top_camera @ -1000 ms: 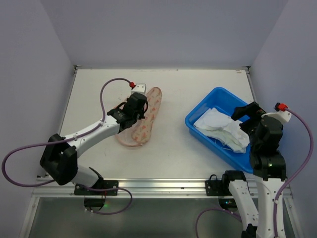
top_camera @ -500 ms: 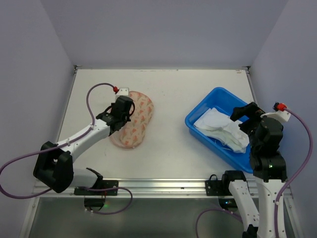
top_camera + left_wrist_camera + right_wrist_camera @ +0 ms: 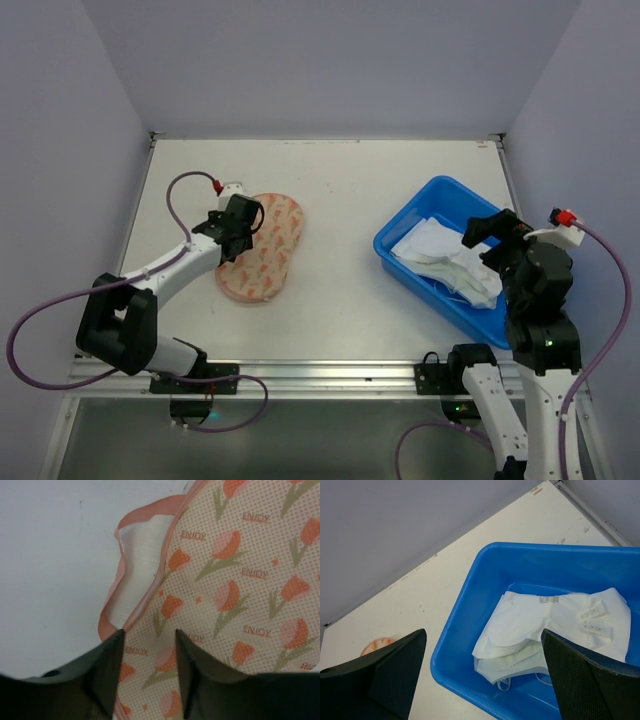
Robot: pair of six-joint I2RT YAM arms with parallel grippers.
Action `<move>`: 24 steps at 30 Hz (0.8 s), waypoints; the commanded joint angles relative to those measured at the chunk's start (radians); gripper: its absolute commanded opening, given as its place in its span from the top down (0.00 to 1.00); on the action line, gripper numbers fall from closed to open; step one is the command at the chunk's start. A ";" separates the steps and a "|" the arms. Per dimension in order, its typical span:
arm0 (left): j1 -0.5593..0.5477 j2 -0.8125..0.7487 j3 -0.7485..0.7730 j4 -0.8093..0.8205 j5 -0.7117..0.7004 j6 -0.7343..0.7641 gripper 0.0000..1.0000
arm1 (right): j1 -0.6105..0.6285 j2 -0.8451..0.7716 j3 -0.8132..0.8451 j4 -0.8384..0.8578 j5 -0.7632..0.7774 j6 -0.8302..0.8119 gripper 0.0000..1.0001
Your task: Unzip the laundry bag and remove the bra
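Pink mesh fabric, left of centre on the white table point(image 3: 350, 310): the laundry bag point(image 3: 262, 250) lies flat, long axis running from near-left to far-right. The left gripper point(image 3: 240, 225) sits over the bag's left edge. In the left wrist view its two dark fingers point(image 3: 107, 670) stand apart with nothing pinched, and the bag's edge seam runs up out of the gap. Cannot tell whether the tips touch the fabric.

Bag print: orange-red tulips on green stems, with the word "ENJOY" repeated in small orange capitals. Along the left side the pink edge band point(image 3: 116, 585) gapes away from the top panel, showing pale lining.

Right side: blue tub point(image 3: 440, 190), well apart from the bag. The bra point(image 3: 445, 262) lies crumpled inside it, white. It carries a small label point(image 3: 547, 600) with print too fine to read.

The right gripper point(image 3: 490, 235) hangs above the tub, fingers spread wide and holding nothing.
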 commanded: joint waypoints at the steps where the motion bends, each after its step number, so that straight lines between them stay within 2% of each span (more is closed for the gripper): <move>1: 0.022 -0.008 0.007 -0.035 -0.050 -0.045 0.46 | 0.013 -0.015 0.004 0.037 0.004 -0.030 0.01; 2: 0.025 -0.011 0.010 -0.041 -0.050 -0.048 0.39 | 0.016 -0.018 0.006 0.035 0.004 -0.032 0.01; 3: 0.032 -0.017 0.013 -0.046 -0.055 -0.048 0.27 | 0.017 -0.020 0.007 0.037 0.004 -0.035 0.01; 9: 0.049 -0.121 0.035 -0.086 -0.035 -0.047 0.00 | 0.022 -0.043 0.019 0.037 -0.014 -0.056 0.01; 17: 0.049 -0.457 0.070 -0.112 0.036 0.007 0.00 | 0.028 -0.084 0.104 -0.015 -0.027 -0.104 0.01; 24: 0.049 -0.759 0.136 -0.201 0.045 0.091 0.00 | 0.083 -0.197 0.165 -0.052 -0.056 -0.207 0.01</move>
